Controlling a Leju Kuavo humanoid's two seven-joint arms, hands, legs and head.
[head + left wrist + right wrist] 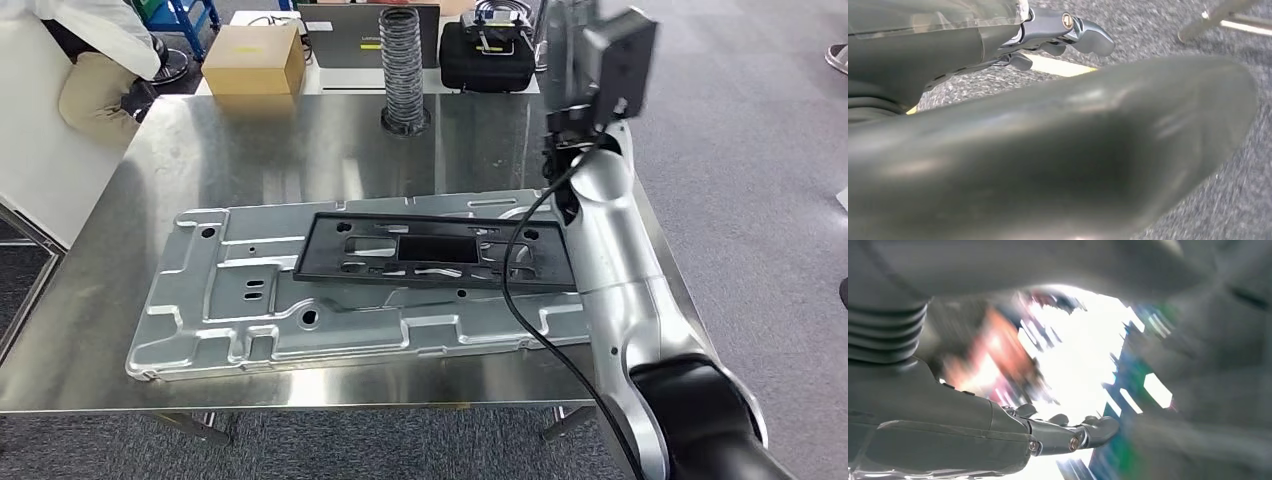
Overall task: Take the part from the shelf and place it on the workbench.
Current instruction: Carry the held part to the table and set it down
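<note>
Part: black plastic frame (435, 250) lies flat on a large stamped metal panel (250, 300) mid-workbench (150, 160), touching no fingers.
Right hand (1068, 432): raised, fingers loosely apart, holding nothing.
Left hand (1068, 32): over grey carpet, fingers apart, holding nothing.

- This looks like a workshop or robot test lab rather than a home.
- A steel workbench (150, 330) with a brushed, shiny top stands on grey carpet floor (740, 150).
- On it lie a large pressed metal panel (250, 310) and a black plastic frame (330, 255) (factory parts).
- At the far edge sit a cardboard box (253, 60), a laptop (345, 40), a black equipment case (490, 55) and a ribbed hose (403, 70).
- A person in a white coat (95, 30) sits beside the bench.
</note>
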